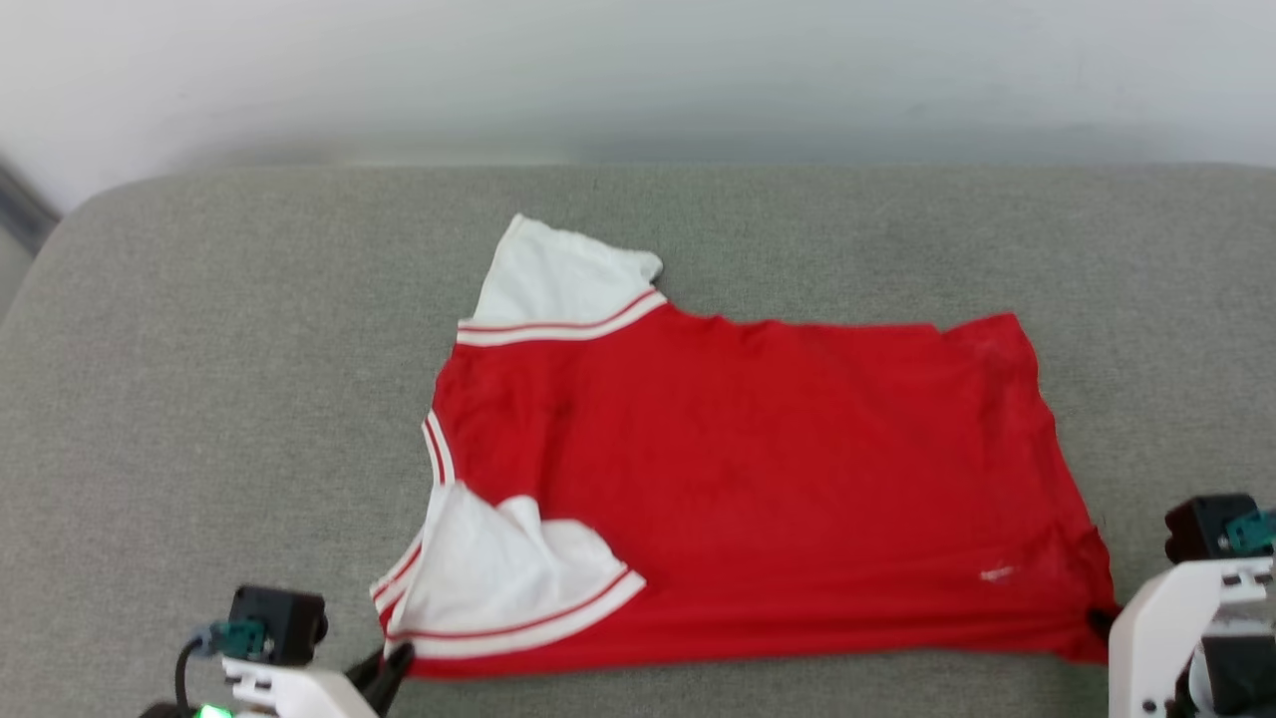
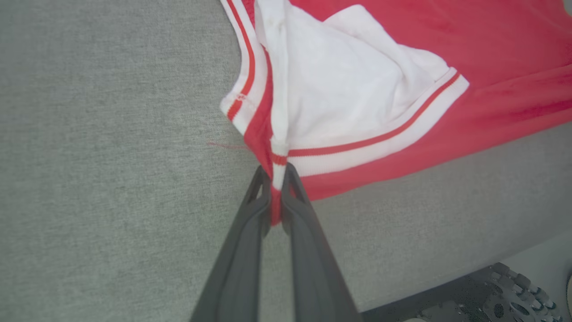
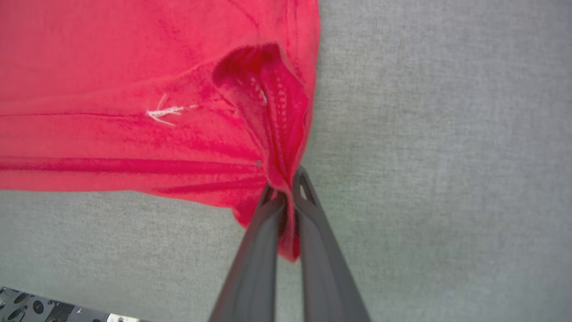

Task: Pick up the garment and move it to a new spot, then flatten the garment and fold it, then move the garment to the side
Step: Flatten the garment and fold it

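Across grey fabric surface [image 1: 199,299]: garment [image 1: 748,479], spread flat; left tool [image 2: 277,173] clamped on striped sleeve corner, right tool [image 3: 286,183] clamped on hem corner.

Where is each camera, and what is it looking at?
Head: on the robot's head, looking down at the shirt on the grey cushion; left claw and right claw show at the bottom corners.
Left wrist: on the left arm, looking along its claw where it pinches the shirt.
Right wrist: on the right arm, looking along its claw where it pinches the shirt.
Shared: all three see the shirt and cushion.
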You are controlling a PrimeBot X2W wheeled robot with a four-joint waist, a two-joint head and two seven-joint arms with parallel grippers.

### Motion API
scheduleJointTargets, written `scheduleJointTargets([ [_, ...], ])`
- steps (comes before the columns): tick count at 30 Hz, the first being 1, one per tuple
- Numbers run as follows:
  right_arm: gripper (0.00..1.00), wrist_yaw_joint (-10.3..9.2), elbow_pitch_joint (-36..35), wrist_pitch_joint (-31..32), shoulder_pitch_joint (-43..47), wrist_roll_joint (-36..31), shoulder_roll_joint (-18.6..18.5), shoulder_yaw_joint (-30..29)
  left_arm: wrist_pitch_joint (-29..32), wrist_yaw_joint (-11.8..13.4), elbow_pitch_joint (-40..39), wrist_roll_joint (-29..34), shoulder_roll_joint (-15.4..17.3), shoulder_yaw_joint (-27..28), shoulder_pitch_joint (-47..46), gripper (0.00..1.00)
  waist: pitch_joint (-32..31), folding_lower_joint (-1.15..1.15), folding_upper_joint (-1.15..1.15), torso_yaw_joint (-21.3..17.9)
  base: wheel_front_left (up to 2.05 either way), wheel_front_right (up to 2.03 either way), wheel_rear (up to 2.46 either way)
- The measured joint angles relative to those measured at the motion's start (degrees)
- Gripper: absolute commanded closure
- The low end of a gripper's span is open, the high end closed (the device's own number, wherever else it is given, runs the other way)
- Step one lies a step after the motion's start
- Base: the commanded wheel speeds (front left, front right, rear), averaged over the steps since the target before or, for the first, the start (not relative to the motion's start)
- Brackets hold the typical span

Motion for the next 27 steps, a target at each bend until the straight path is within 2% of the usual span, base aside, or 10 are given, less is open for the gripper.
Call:
scheduleJointTargets([
  [6,1.00,0.01,-5.3,2.5,6.8,0.6,-0.1,-2.3,-0.4,0.5,-1.3,-1.5,0.6,-1.2,5.8,1.00,-2.8,0.00,0.00,-0.5,0.00,0.00,0.00],
  [11,1.00,0.01,-6.6,4.2,11.7,1.4,0.9,-4.5,-0.1,0.3,-0.3,-2.2,0.1,-2.9,8.2,1.00,-3.7,0.00,0.00,-0.6,0.00,0.00,0.00],
  [22,1.00,0.00,-2.1,2.9,13.7,1.1,2.6,-4.8,-1.7,-4.2,8.8,-3.0,-3.8,-5.2,7.4,1.00,-3.3,-0.01,0.00,-0.3,0.00,0.00,0.00],
  [23,1.00,0.00,-1.6,2.5,13.7,1.0,2.6,-4.7,-1.7,-4.5,9.5,-3.0,-3.9,-5.4,7.2,0.60,-3.2,0.00,0.00,-0.3,0.00,0.00,0.00],
  [24,1.00,0.00,-1.0,2.4,13.6,1.0,2.6,-4.6,-1.7,-4.7,10.0,-2.9,-4.1,-5.5,6.8,0.13,-3.3,0.00,0.00,-0.3,0.00,0.00,0.00],
  [25,0.53,0.00,-0.5,2.1,13.4,1.0,2.6,-4.4,-1.7,-4.9,10.6,-2.9,-4.2,-5.5,6.5,0.00,-3.3,-0.01,0.00,-0.3,0.00,0.00,0.00],
  [26,0.00,0.00,-0.2,1.7,13.2,1.0,2.6,-4.2,-2.1,-5.1,11.1,-2.9,-4.4,-5.5,6.4,0.00,-3.4,0.00,0.00,-0.2,0.00,0.00,0.00],
  [27,0.00,0.00,0.1,1.2,13.1,1.0,2.5,-4.1,-2.5,-5.2,11.5,-2.9,-4.7,-5.4,6.3,0.00,-3.5,0.00,0.00,-0.2,0.00,0.00,0.00],
])
